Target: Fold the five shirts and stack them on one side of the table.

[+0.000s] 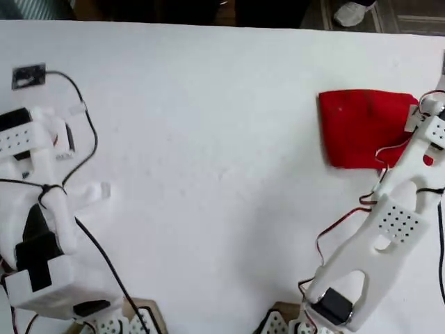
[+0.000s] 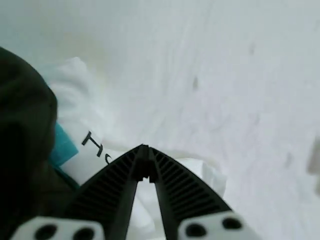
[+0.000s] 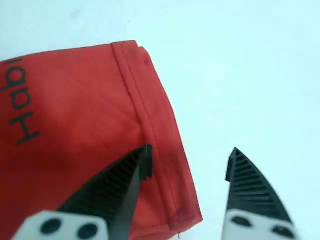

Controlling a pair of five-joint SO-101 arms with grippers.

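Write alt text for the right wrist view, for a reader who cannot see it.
A folded red shirt lies on a white table; the right gripper hangs open above its hemmed edge, one finger over cloth, the other over bare table.

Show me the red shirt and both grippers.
Red shirt (image 1: pixel 361 129), high view, middle of the folded cloth.
Right gripper (image 3: pixel 190 156), right wrist view, gap between its open fingertips.
Left gripper (image 2: pixel 145 150), left wrist view, where its shut fingertips meet.
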